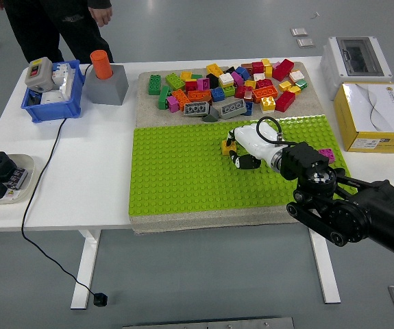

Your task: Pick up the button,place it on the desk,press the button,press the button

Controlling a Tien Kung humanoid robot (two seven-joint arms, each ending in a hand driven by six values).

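Note:
The button box (38, 73), grey with a red and a green button, lies in the blue bin (51, 110) at the table's far left. A black cable (51, 149) runs from the bin over the table's edge. My right hand (238, 150), white with black fingers, is far from it, low over the green baseplate (183, 178). Its fingers are curled around a small yellow brick (227, 146) that sits on the plate. My left arm is out of view.
A grey box with an orange cylinder (104, 75) stands beside the bin. Loose bricks (227, 86) are piled behind the baseplate. A tray with black parts (1, 177) is at the left edge. Boxes (375, 116) stand at the right. A person (53, 20) stands at the far left.

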